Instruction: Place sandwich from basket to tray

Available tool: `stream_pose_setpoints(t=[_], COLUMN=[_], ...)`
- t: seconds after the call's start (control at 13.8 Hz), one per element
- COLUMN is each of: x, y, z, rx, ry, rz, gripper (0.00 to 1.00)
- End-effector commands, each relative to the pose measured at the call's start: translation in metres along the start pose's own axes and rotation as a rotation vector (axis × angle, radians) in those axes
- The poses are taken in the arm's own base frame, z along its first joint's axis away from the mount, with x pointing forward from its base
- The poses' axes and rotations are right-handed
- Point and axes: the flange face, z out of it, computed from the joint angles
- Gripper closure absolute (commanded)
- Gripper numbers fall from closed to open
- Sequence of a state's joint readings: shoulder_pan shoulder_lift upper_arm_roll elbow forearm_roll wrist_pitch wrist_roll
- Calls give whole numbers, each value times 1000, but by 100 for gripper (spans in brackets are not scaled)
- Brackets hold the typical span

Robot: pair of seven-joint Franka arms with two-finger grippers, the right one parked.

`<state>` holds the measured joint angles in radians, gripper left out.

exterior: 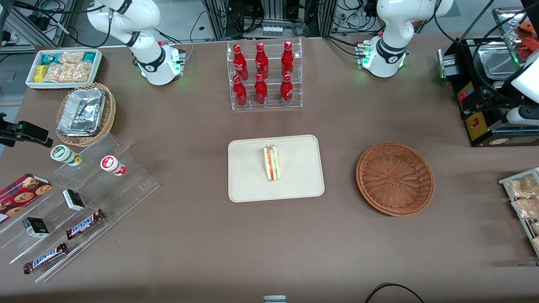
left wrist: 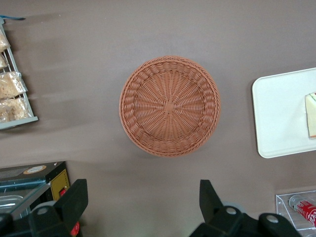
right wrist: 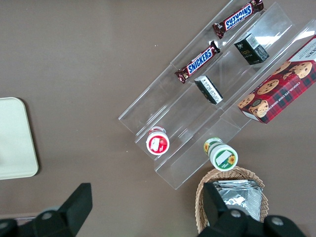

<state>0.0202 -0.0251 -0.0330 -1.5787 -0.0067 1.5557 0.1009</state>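
Gripper point(left wrist: 140, 207) spread above basket point(left wrist: 169, 105) — sandwich point(exterior: 272, 163) on tray point(exterior: 303, 185).

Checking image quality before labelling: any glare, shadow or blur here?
Front view: sharp; foil trays glint. Left wrist view: basket crisp with soft shadow at its rim; open gripper above the table beside it. Tray with sandwich evenly lit.

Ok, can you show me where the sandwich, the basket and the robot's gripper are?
sandwich point(exterior: 272, 163), front view, its striped filling edge.
basket point(left wrist: 169, 105), left wrist view, woven centre of the bottom.
gripper point(left wrist: 143, 200), left wrist view, midway between its open fingers.
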Motion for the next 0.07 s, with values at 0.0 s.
stream_pose_setpoints(t=[0.0], x=[11], y=[-2], z=[-8], rx=[-1], ry=[15], rz=[-4], gripper=[0])
